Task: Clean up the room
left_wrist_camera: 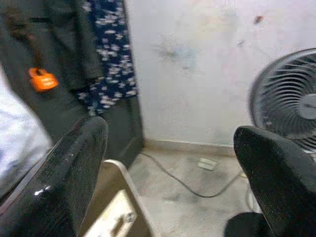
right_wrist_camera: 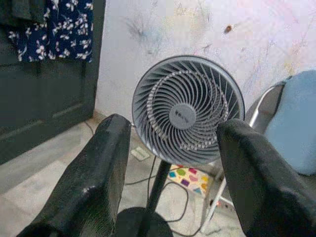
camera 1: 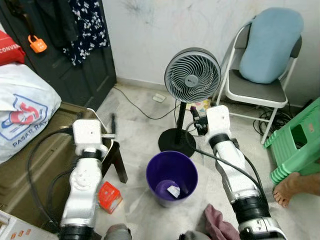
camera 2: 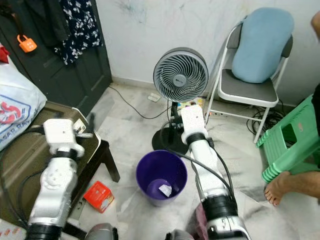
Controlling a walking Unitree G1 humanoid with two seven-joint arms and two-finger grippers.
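Observation:
A purple bin (camera 1: 171,172) stands on the marble floor between my two arms, with a small scrap of paper (camera 1: 173,191) lying in it. A red box (camera 1: 109,196) lies on the floor to the bin's left, beside my left arm. A maroon cloth (camera 1: 218,225) lies near the bottom edge, by my right arm. My left gripper (left_wrist_camera: 168,173) is raised over the low table's corner, open and empty. My right gripper (right_wrist_camera: 170,182) points at the fan, open with nothing between its fingers (right_wrist_camera: 94,182).
A grey standing fan (camera 1: 192,75) stands just beyond the bin, its cable trailing over the floor. A folding chair (camera 1: 255,92) with a blue cushion and a green stool (camera 1: 295,142) are at the right, beside a person's foot (camera 1: 290,187). A low dark table (camera 1: 55,150) holds a white bag (camera 1: 22,112).

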